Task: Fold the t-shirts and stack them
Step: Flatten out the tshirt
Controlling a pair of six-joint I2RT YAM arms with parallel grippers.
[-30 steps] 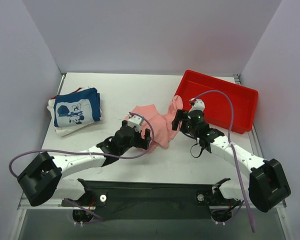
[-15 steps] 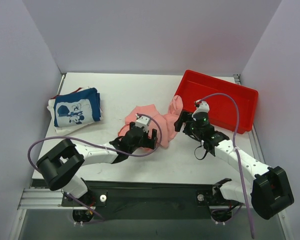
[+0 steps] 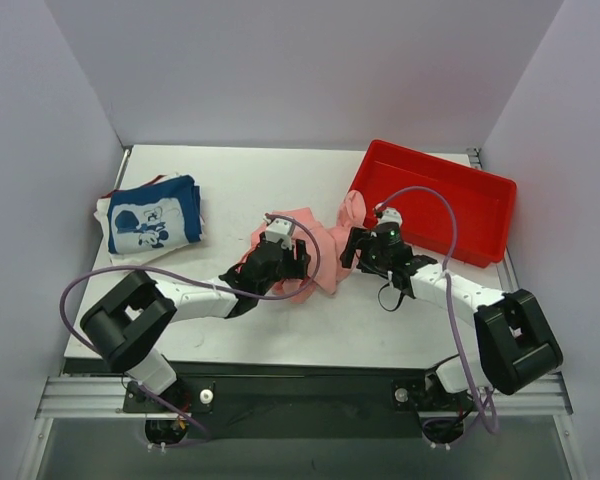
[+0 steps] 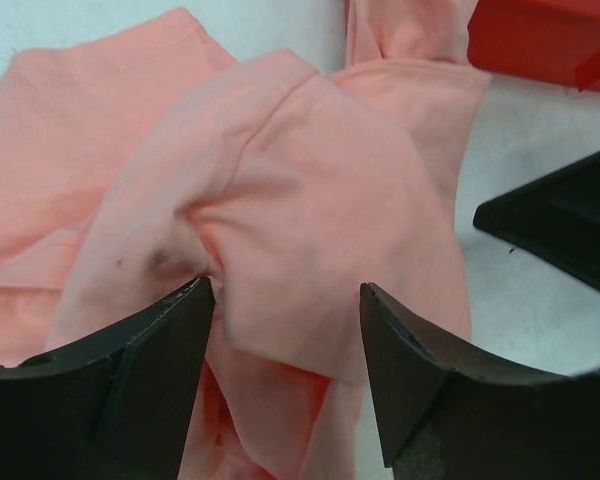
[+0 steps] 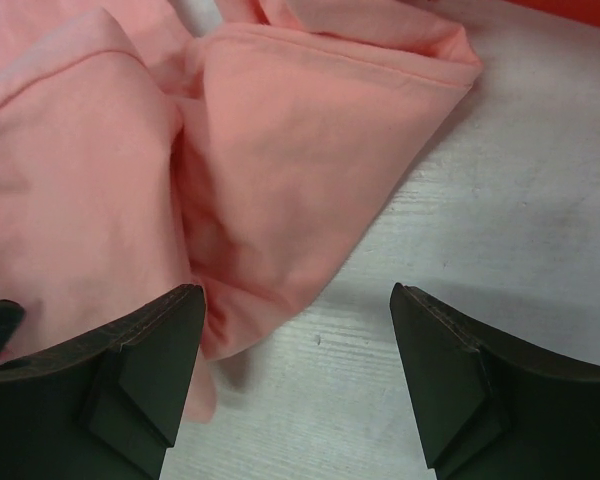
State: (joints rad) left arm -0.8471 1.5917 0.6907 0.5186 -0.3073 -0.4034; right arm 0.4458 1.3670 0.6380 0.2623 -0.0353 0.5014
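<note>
While both arms stretch in from the near edge of the table [image 3: 240, 185], their fingers gather over the salmon-pink t-shirt [image 3: 320, 245], which lies crumpled near the middle. The left gripper [image 4: 285, 295] has its fingers spread, tips down on the cloth, with a raised fold humped between them. One finger touches a puckered crease. The right gripper [image 5: 295, 300] stands with fingers wide apart at the shirt's right edge. One finger is over the pink cloth and the other over bare table, with a folded corner lying between them. Farther back on the right sits a red tray [image 3: 438, 158], with a strip of the pink shirt just beside its near-left corner. Far left, a navy t-shirt [image 3: 155, 222] with a white mouse print lies folded on a white t-shirt [image 3: 130, 262], with a sliver of red cloth showing behind.
</note>
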